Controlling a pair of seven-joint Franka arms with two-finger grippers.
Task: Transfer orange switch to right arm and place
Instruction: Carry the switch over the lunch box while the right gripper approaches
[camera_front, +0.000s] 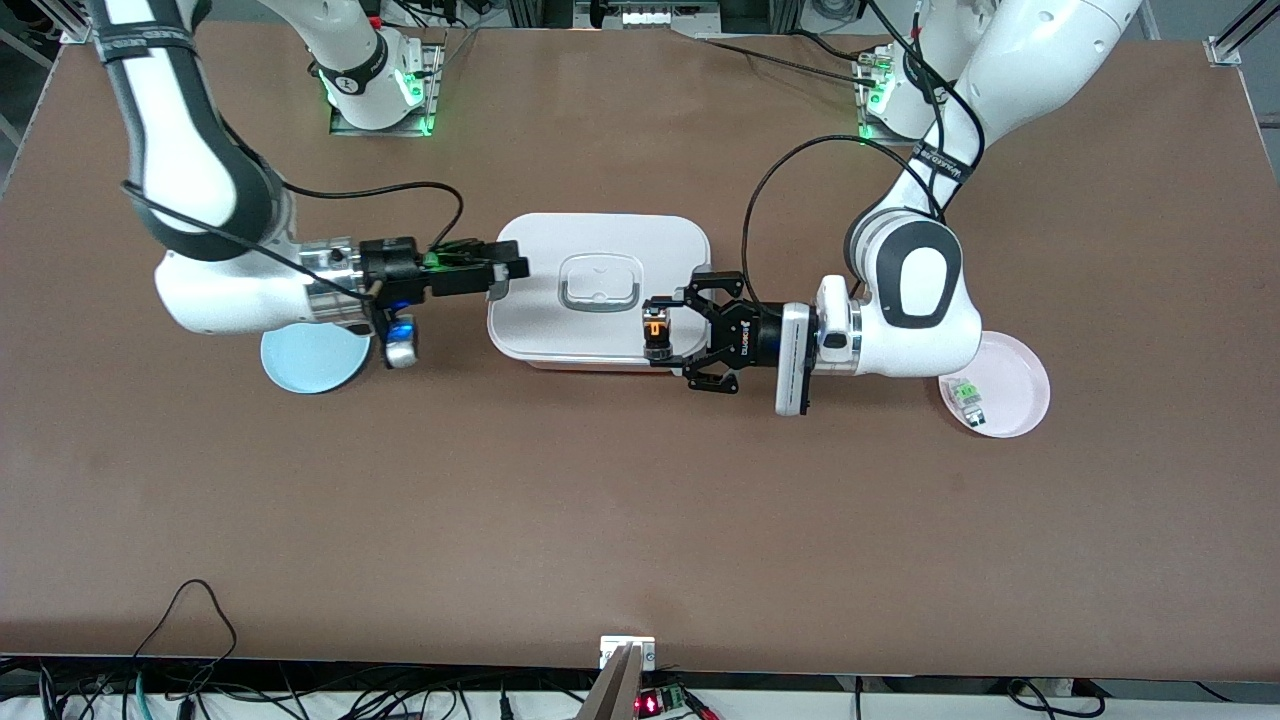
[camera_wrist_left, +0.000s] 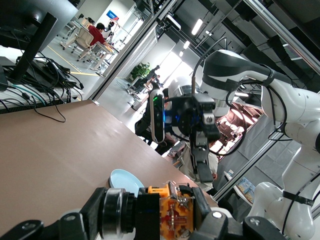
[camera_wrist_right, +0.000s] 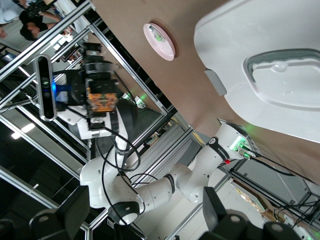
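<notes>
My left gripper (camera_front: 668, 333) is shut on the orange switch (camera_front: 655, 333), a small black block with an orange end. It holds the switch in the air over the edge of the white lidded container (camera_front: 600, 345) toward the left arm's end. The switch fills the space between the fingers in the left wrist view (camera_wrist_left: 172, 218). My right gripper (camera_front: 508, 279) is open and empty, level with the container's edge at the right arm's end and pointing toward the left gripper. It shows farther off in the left wrist view (camera_wrist_left: 200, 162). The right wrist view shows the held switch (camera_wrist_right: 101, 98) at a distance.
A light blue plate (camera_front: 313, 360) lies under the right arm's wrist. A pink plate (camera_front: 1012, 415) with a small white-and-green part (camera_front: 967, 398) lies by the left arm's elbow. The container's lid has a grey handle (camera_front: 599, 283).
</notes>
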